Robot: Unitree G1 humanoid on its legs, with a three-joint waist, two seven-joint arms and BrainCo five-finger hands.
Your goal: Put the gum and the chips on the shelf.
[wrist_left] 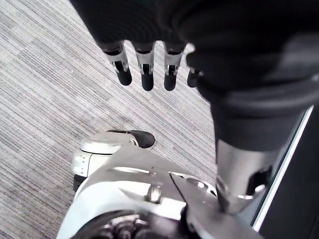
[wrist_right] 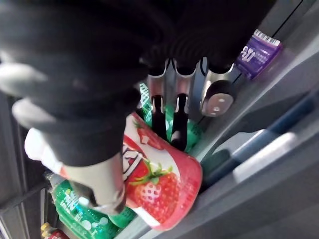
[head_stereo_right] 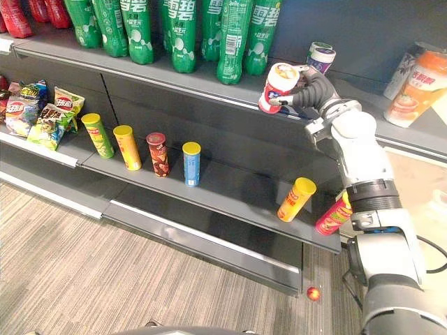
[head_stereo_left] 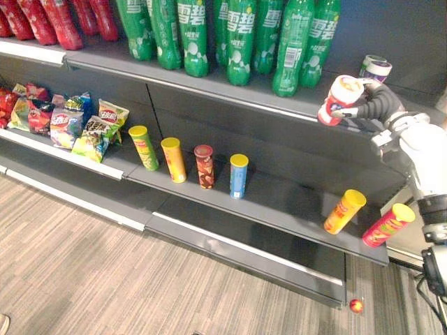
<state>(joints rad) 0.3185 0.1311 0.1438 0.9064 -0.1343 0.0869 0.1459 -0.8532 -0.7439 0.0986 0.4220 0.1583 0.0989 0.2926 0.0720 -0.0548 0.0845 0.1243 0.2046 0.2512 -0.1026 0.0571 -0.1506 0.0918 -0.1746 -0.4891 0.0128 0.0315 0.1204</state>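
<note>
My right hand (head_stereo_right: 316, 91) is shut on a red and white strawberry gum canister (head_stereo_right: 278, 85), its fingers (wrist_right: 177, 122) and thumb curled round it. The canister (wrist_right: 164, 191) is tilted at the front edge of the upper shelf (head_stereo_left: 279, 105), beside a purple gum canister (head_stereo_left: 376, 68). Several chip cans stand on the lower shelf (head_stereo_left: 279, 206): green (head_stereo_left: 143, 148), yellow (head_stereo_left: 173, 159), brown-red (head_stereo_left: 204, 166) and blue (head_stereo_left: 238, 175). An orange can (head_stereo_left: 344, 211) and a pink can (head_stereo_left: 388, 225) lean at its right end. My left hand (wrist_left: 144, 69) hangs open above the floor.
Green soda bottles (head_stereo_left: 237, 42) line the upper shelf to the left of the gum. Snack bags (head_stereo_left: 77, 122) fill the lower shelf's left part. A large orange cup and a whitish-grey one stand at the far right. A small red ball (head_stereo_left: 356, 305) lies on the floor.
</note>
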